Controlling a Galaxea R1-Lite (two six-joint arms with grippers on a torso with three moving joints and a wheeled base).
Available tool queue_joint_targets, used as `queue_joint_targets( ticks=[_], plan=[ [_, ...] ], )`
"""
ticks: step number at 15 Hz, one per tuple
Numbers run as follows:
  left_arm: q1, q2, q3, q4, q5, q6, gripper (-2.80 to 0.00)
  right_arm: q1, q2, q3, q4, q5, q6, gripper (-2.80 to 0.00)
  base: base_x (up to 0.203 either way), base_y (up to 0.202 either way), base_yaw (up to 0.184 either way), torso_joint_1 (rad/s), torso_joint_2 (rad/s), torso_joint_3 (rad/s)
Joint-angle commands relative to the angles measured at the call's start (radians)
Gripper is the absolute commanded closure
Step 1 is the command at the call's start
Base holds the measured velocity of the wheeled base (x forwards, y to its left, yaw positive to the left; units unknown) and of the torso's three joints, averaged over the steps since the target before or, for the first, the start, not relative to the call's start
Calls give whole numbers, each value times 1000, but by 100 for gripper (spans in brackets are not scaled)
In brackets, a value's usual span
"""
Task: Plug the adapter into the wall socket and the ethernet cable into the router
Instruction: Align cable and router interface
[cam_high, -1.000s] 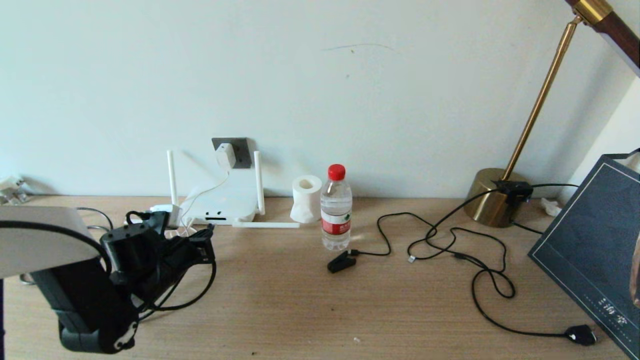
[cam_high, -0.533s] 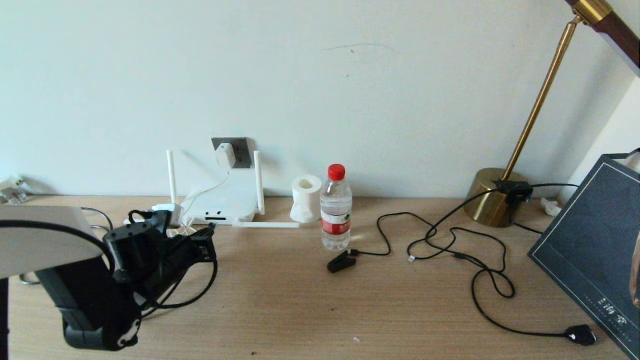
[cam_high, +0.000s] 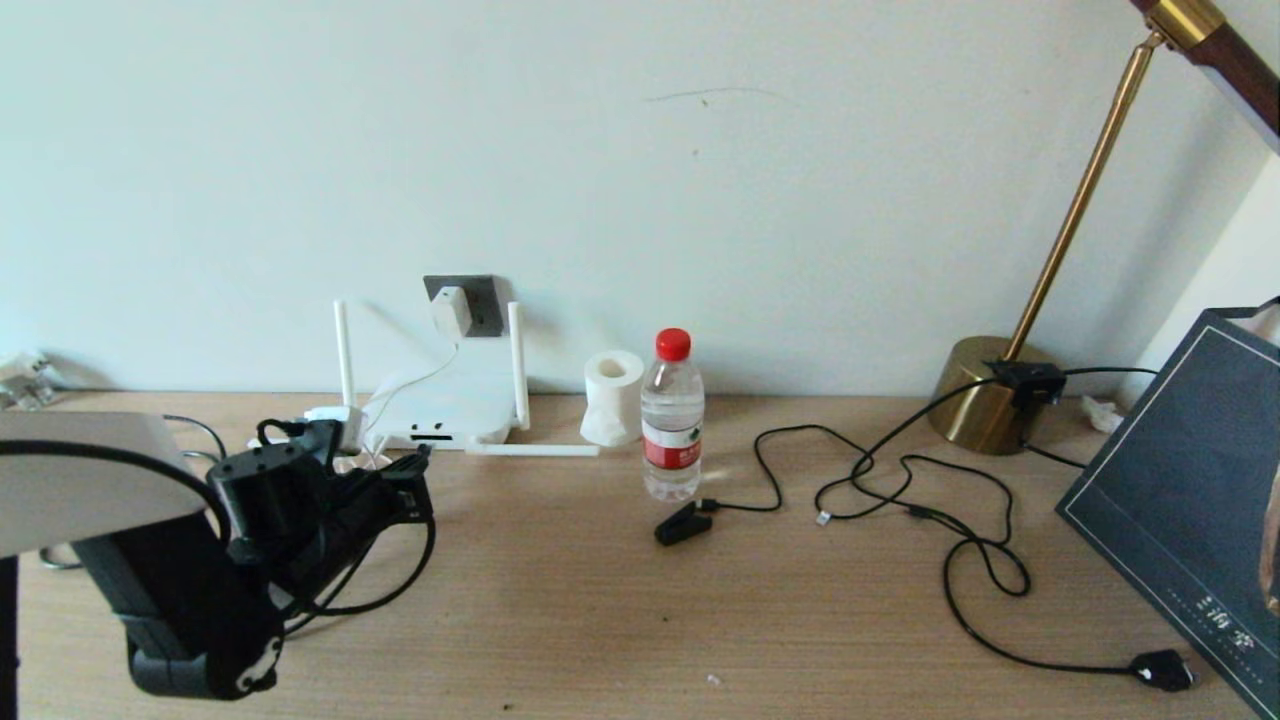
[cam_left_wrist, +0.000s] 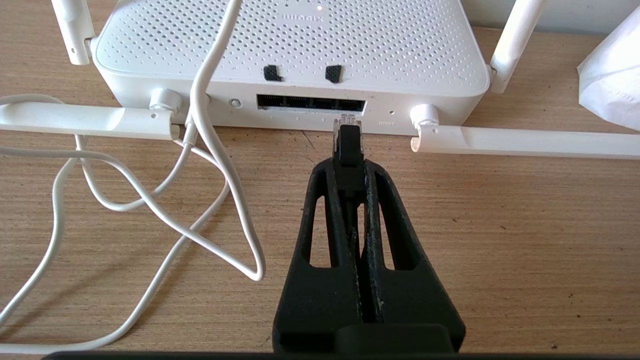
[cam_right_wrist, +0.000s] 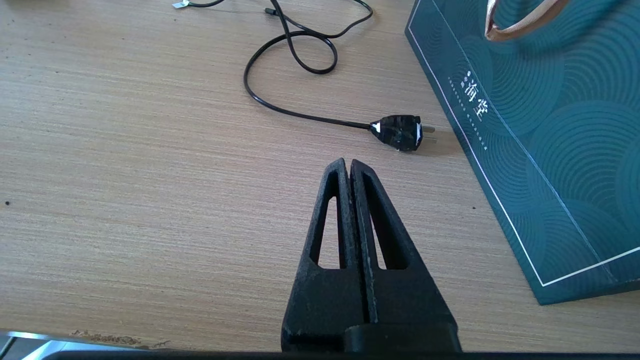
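Barely anything shifted over the last second: the left gripper (cam_left_wrist: 349, 167), clamped on the ethernet cable (cam_left_wrist: 347, 142), had only crept toward the router (cam_left_wrist: 290, 45), its clear tip just short of the port row. With the adapter (cam_high: 450, 311) already in the wall socket (cam_high: 484, 303), insertion looked imminent. The right gripper (cam_right_wrist: 348, 167) hung closed and empty over the desk (cam_right_wrist: 125, 150).

The right gripper (cam_right_wrist: 348, 165) is seen closed above the table (cam_right_wrist: 125, 150), a black plug (cam_right_wrist: 398, 132) lying just beyond its tips.
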Motion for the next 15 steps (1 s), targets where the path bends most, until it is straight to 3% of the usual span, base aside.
queue_joint_targets(
  ticks=[1,15],
  plan=[
    [0,2,-4,-7,0,0,0,0,2,0,1,0,-1,0,0,0,0,0,0,0],
    [0,32,-30,-6,0,0,0,0,2,0,1,1,-2,0,0,0,0,0,0,0]
  ],
)
